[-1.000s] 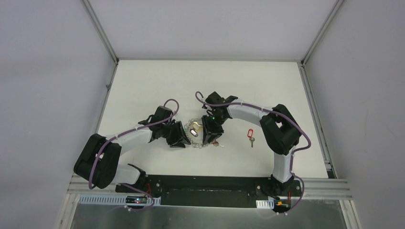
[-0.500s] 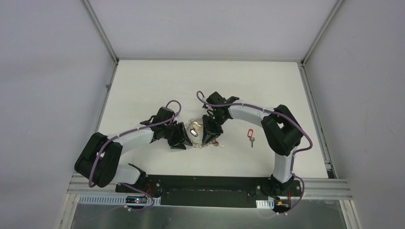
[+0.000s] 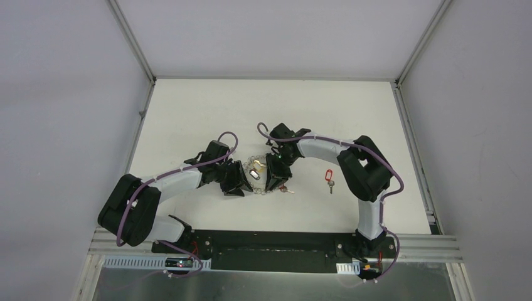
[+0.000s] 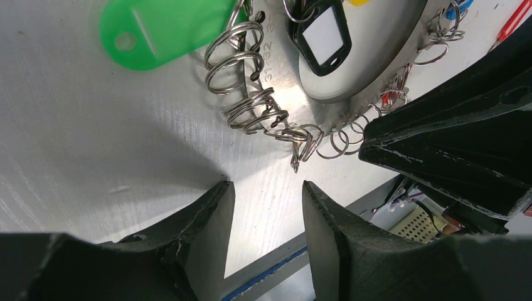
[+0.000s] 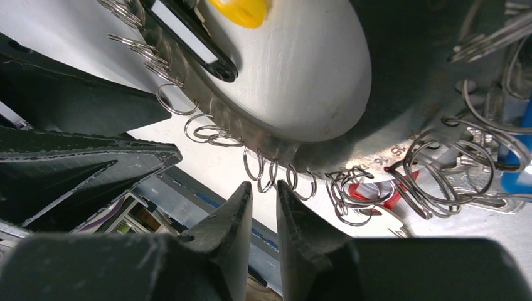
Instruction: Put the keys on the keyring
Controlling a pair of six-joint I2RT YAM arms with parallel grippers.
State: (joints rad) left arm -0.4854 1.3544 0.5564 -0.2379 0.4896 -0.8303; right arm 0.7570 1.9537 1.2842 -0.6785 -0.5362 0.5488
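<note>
The keyring lies mid-table between my two grippers. In the left wrist view its grey metal plate is fringed with silver split rings and carries a green tag and a black tag. My left gripper is open and empty, just short of the ring's edge. In the right wrist view the keyring shows yellow, red and blue tags. My right gripper has its jaws a narrow gap apart; a small split ring hangs at the tips. A red-tagged key lies alone to the right.
The black right gripper body fills the right of the left wrist view. The left gripper shows at the left of the right wrist view. The table's near edge rail runs behind both grippers.
My left gripper has edged a little right toward the keyring. My right wrist has shifted slightly left. The keyring and the red-tagged key have stayed in place.
</note>
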